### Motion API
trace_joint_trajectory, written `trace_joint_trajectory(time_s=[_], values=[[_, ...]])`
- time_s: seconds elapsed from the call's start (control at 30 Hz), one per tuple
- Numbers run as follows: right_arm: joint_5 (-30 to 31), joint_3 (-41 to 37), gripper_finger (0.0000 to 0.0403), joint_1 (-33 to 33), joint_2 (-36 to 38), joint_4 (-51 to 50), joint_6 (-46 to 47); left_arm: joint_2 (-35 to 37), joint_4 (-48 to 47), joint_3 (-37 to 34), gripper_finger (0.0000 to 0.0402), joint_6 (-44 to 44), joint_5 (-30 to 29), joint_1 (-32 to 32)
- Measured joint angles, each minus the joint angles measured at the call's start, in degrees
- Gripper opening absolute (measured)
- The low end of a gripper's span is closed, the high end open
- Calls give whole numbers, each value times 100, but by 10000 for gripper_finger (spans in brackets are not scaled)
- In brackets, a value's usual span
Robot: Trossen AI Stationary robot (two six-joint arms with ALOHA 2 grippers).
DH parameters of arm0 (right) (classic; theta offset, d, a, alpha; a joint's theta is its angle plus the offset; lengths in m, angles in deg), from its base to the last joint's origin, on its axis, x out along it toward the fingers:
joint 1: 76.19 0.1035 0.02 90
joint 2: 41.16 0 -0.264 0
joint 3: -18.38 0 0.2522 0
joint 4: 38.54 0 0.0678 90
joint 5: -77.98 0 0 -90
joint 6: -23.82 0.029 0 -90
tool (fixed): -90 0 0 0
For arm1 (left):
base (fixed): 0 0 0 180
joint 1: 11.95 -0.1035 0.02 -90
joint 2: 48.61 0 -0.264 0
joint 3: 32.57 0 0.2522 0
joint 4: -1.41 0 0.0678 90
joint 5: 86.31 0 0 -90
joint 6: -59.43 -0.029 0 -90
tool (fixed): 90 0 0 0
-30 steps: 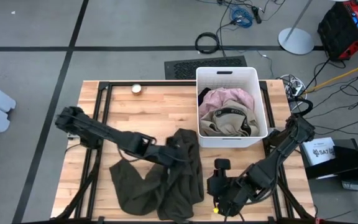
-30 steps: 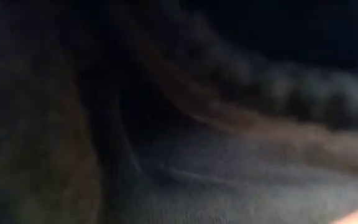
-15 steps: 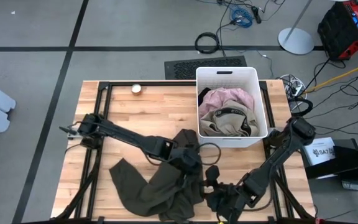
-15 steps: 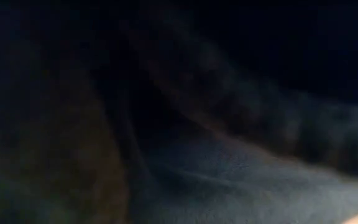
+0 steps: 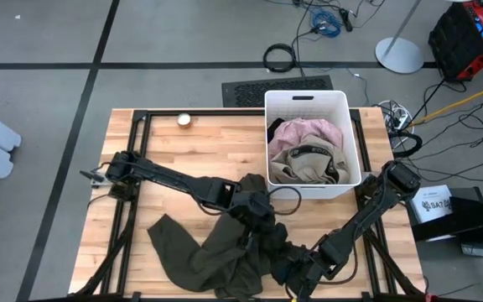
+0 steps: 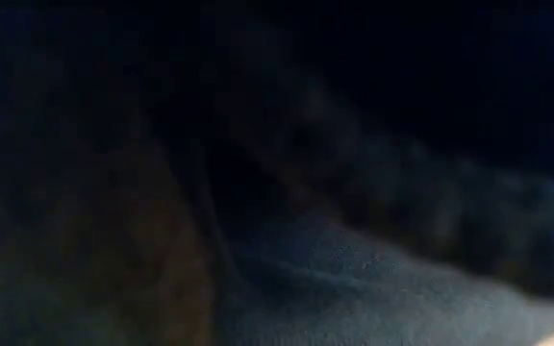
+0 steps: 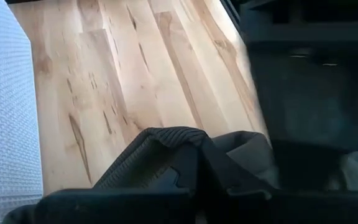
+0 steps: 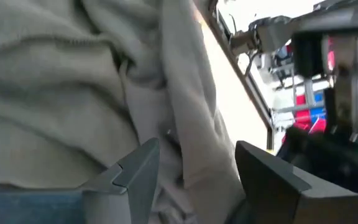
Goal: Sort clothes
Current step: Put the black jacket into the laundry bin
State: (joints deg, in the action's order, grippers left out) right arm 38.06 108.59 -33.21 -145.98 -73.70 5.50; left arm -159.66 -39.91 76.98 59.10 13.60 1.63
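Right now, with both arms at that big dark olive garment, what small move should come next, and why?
Probably the right gripper should close: its open fingers straddle a fold of the dark olive garment, while the left gripper already pinches the cloth shut.

The right gripper (image 8: 191,171) has its two dark fingers (image 8: 132,171) spread apart, and a fold of grey-green cloth (image 8: 73,93) lies between them. The cloth is soft and fleecy, heaped in thick creases, and fills most of what lies before the fingers. A strip of pale wooden table (image 8: 229,87) shows just beside the cloth. Beyond it stand a dark metal frame (image 8: 337,68) and something red and blue (image 8: 306,109), too blurred to make out.
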Motion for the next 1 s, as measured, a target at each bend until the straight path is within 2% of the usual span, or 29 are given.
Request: trace_joint_trajectory(time_s=[0.27, 0.37, 0.47, 0.67, 0.73, 0.83, 1.0], values=[[-59, 6, 198, -152, 2, 3, -99, 0, 9, 0, 3, 4, 81, -8], [-63, 6, 189, -177, 2, 1, -56, 0, 12, 0, 3, -1, 284, -11], [-63, 6, 152, -179, 2, -2, 144, 0, -10, 0, 3, -5, 412, -10], [-144, 8, 26, -179, 2, -324, 678, 0, -34, 0, 3, -144, 606, -17], [-199, 13, 11, -179, 4, -405, 844, 0, -41, 0, 4, -160, 616, -17], [-203, 13, 10, -177, 7, -460, 1127, 0, -73, -1, 31, -219, 338, -5], [-398, 8, 4, -134, 7, -683, 1450, 27, -349, 24, 116, -500, -44, -21]])
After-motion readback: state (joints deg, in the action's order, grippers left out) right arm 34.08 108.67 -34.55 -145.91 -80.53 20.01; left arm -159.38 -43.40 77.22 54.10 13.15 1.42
